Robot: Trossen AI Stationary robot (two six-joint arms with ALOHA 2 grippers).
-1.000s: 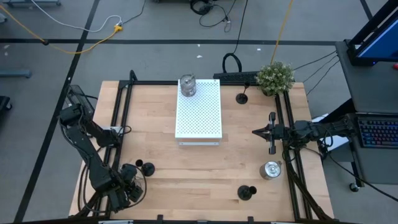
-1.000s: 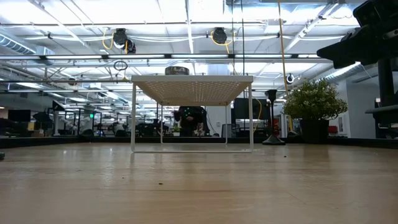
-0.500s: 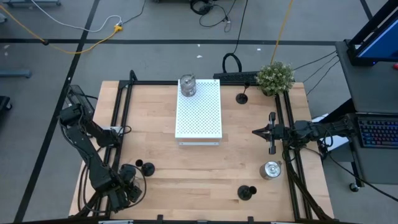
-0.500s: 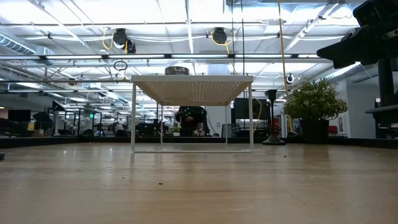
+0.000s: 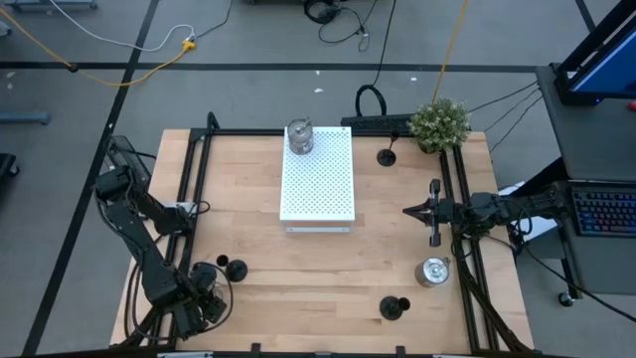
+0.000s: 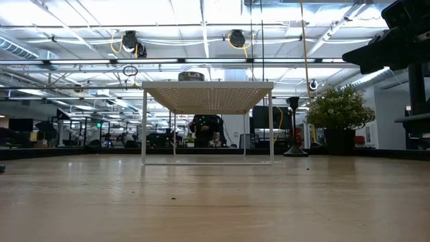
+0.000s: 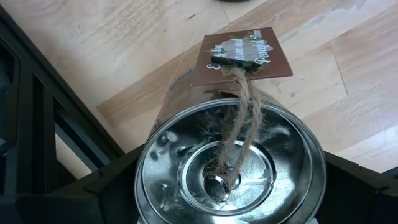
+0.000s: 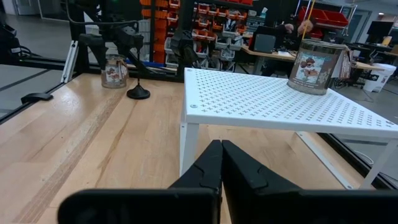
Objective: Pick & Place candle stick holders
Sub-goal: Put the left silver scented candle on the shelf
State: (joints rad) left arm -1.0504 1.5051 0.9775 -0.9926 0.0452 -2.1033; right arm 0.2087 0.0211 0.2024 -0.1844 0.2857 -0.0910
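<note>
At the lower left of the high view, the left gripper was clamped around a silver candle holder with a twine tag, beside a black holder. The right gripper waited mid-right, fingers together, empty. Judged next move: lift and carry toward the white perforated shelf, where another silver holder stood.

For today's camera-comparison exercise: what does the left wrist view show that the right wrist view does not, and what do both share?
Only the left wrist view shows the silver holder close up, with its twine and brown tag, between the left gripper's fingers. Only the right wrist view shows the white perforated board, another silver holder on it, and a black holder. Both show the wooden table.
</note>
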